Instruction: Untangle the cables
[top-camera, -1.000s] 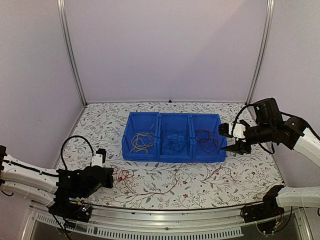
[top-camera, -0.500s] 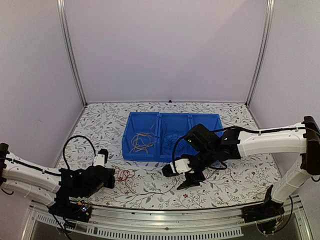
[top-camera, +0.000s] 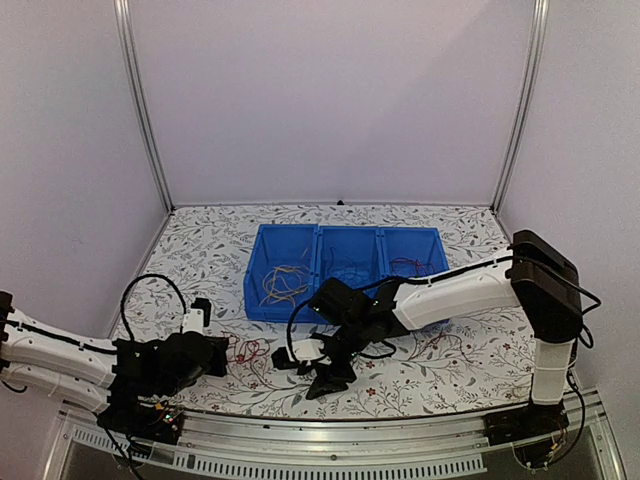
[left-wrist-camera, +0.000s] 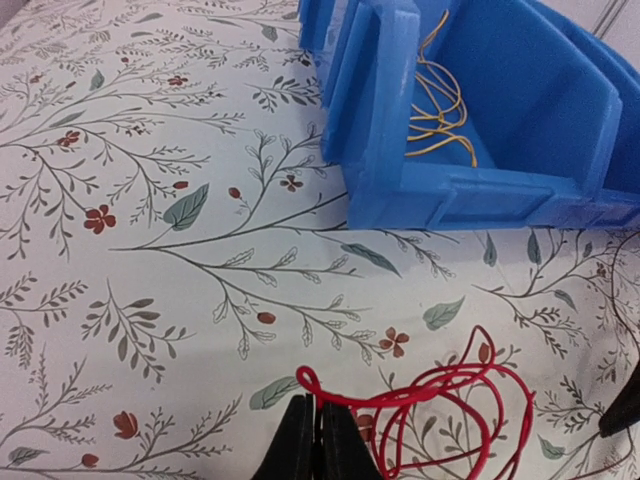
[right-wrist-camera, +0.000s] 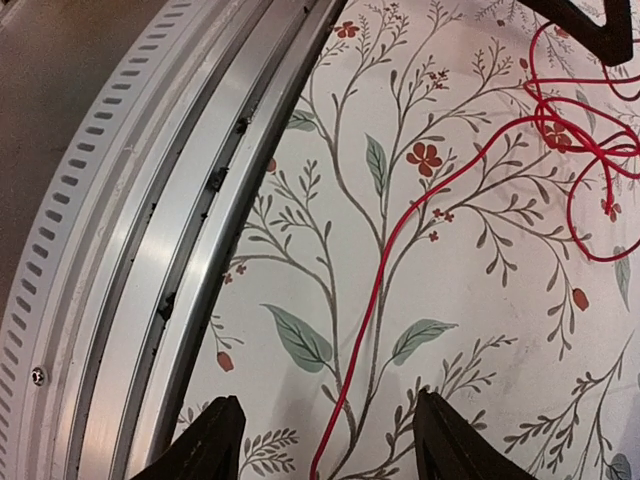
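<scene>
A blue three-part bin (left-wrist-camera: 470, 200) is seen ahead of the left jaws and a little to their right, set on a floral tabletop (left-wrist-camera: 150, 200) that is spread beneath them. A ribbed metal rail (right-wrist-camera: 130, 250) is seen beside the right jaws, on their left, bordering the same tabletop.
</scene>
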